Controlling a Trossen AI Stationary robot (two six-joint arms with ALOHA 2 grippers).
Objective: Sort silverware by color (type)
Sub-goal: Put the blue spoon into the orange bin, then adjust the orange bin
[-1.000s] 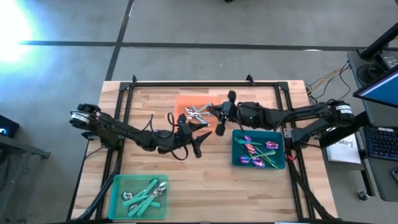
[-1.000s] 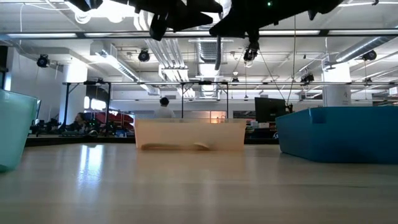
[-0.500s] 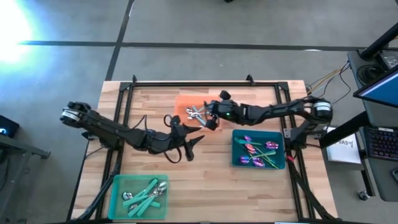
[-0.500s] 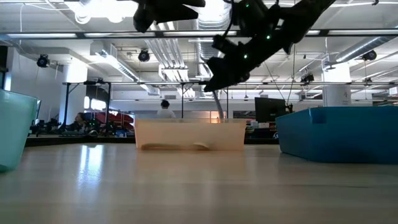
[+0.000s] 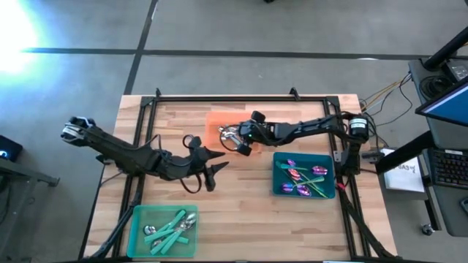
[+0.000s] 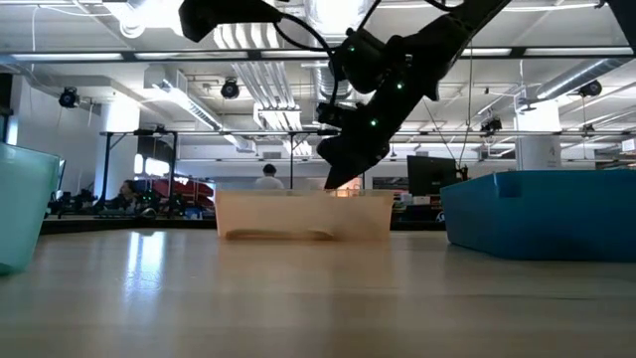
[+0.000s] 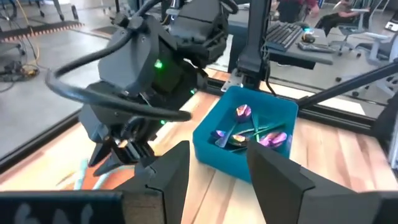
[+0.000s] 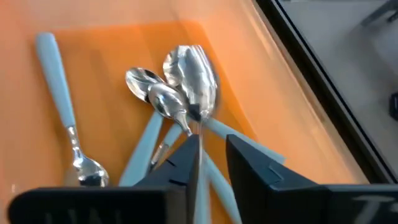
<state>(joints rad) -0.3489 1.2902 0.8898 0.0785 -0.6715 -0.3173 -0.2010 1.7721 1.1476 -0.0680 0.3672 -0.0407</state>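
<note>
We list, largest first, taking the orange tray as our landmark.

Table (image 5: 241, 212): pale wood, carrying three trays.

Left arm: reaches in from the table's left side. The left gripper (image 5: 213, 170) hovers over bare wood just below-left of the orange tray in the high view. Its fingers (image 7: 175, 171) stand parted with nothing between them.

Right arm: reaches in from the right side. The right gripper (image 5: 240, 140) hangs over the orange tray. Its jaws are slightly parted above the pile in the tray, with nothing between them yet.

Blue tray (image 5: 279, 187): just to the lower right of the orange tray. Contents: several purple-pink spoons (image 5: 300, 175), piled loosely.

Green tray (image 5: 135, 219): well apart, toward the table's near left corner. Contents: green-handled utensils (image 5: 167, 234) and at least one silver bowl.

Orange tray (image 5: 218, 121): rear centre of the table. Contents: a cluster of silver spoons and several pale-handled pieces, one pale-handled spoon (image 8: 62, 127) lying apart from the cluster.
</note>
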